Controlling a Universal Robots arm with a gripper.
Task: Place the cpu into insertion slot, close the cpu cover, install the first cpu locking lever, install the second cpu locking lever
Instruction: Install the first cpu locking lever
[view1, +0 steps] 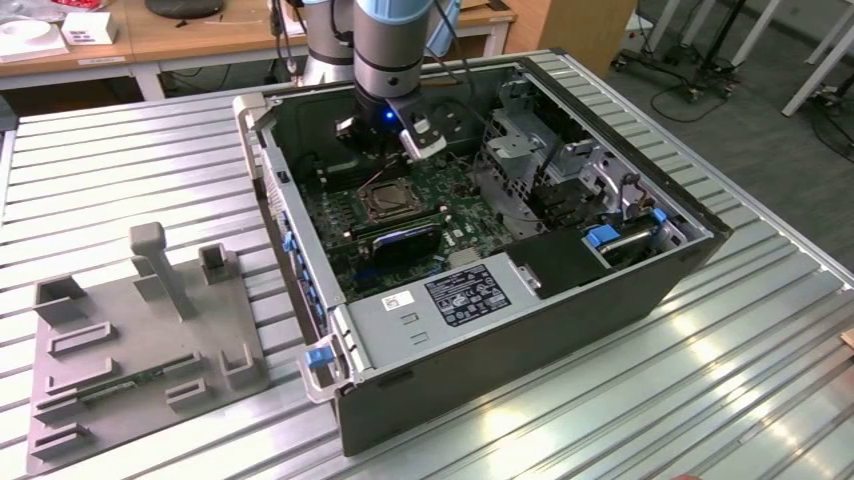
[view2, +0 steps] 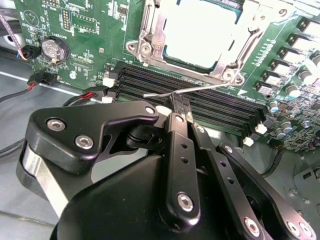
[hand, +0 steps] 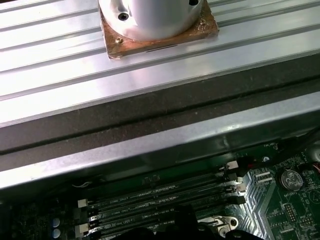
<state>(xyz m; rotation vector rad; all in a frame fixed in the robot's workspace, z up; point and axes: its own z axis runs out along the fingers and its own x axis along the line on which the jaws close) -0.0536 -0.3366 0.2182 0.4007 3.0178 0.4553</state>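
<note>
Your gripper (view2: 181, 102) is shut and empty, its fingertips beside a thin lever (view2: 200, 89), near the centre of the second wrist view, close to the wire's bend. Just beyond it, the memory slots (view2: 200, 95) are running across mid-frame. Farther up, the cpu (view2: 200, 32) is sitting in the slot (view2: 150, 30) with the cover (view2: 235, 57) lying down over it. You are working the lever step, I judge. Next you would need to swing that wire down and hook it under its catch.
</note>
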